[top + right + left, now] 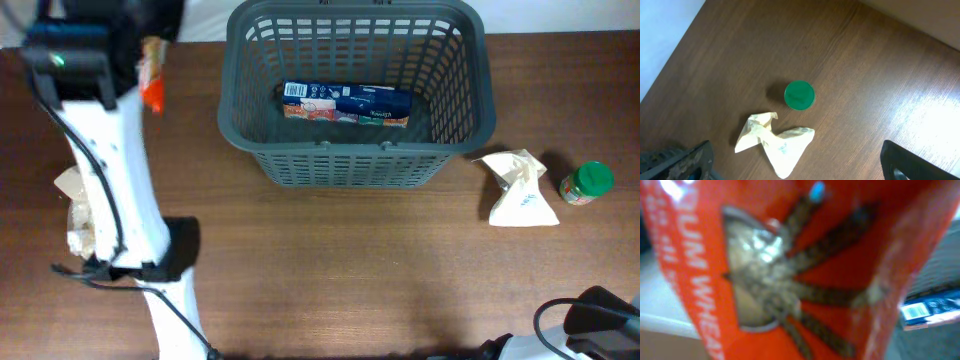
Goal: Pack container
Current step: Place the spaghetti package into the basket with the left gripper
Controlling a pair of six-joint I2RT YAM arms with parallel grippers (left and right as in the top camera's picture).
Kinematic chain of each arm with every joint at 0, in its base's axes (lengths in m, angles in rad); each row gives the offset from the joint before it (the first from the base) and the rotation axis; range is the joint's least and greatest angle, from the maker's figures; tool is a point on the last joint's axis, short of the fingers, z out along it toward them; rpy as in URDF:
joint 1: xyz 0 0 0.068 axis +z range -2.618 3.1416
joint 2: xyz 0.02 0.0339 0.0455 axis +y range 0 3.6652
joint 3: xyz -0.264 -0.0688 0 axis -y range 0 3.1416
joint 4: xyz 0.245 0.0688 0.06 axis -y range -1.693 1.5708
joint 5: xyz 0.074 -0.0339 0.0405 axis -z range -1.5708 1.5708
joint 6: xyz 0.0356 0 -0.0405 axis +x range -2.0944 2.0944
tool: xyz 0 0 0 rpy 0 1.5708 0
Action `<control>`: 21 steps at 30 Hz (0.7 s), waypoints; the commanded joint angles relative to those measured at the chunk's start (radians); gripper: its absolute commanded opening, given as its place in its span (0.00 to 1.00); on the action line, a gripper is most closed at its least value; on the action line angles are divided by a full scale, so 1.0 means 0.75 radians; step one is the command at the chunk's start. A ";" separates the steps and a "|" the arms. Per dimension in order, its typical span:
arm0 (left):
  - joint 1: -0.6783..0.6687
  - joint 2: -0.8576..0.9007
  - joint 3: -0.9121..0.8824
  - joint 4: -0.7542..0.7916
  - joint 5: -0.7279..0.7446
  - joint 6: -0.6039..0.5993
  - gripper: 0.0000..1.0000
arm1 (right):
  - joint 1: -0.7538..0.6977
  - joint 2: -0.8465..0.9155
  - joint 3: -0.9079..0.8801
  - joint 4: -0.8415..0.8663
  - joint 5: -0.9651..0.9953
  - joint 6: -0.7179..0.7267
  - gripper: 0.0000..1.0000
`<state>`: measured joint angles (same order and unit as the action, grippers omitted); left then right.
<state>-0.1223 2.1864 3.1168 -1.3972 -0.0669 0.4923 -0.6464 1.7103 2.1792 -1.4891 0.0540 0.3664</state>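
Note:
The dark grey slotted basket (355, 165) stands at the back middle of the table with a blue box (345, 103) lying on its base. My left gripper (138, 58) is left of the basket, shut on an orange-red packet (151, 80) held off the table. The packet (790, 270) fills the left wrist view, blurred, and hides the fingers; the blue box (932, 307) and basket wall (940, 265) show at its right. My right gripper (797, 170) is open and empty above a cream bag (775, 142) and a green-lidded jar (799, 95).
The cream bag (520, 190) and the green-lidded jar (587, 183) lie on the table right of the basket. A crumpled pale bag (80, 215) lies at the left edge beside the left arm. The right arm (595, 315) sits at the front right corner.

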 commanded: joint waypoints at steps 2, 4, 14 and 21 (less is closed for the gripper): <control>-0.422 -0.045 0.003 0.042 -0.174 0.835 0.02 | -0.003 0.006 0.007 0.001 -0.002 0.012 0.99; -0.529 0.013 -0.039 0.033 -0.134 0.860 0.01 | -0.003 0.006 0.007 0.001 -0.002 0.012 0.99; -0.703 0.279 -0.760 0.138 -0.050 0.761 0.03 | -0.003 0.006 0.007 0.001 -0.002 0.012 0.99; -0.691 0.300 -0.847 0.189 -0.185 0.689 0.58 | -0.003 0.006 0.007 0.001 -0.002 0.012 0.99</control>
<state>-0.6422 2.4672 2.4626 -1.2800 -0.1143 1.0622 -0.6464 1.7103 2.1792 -1.4891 0.0536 0.3664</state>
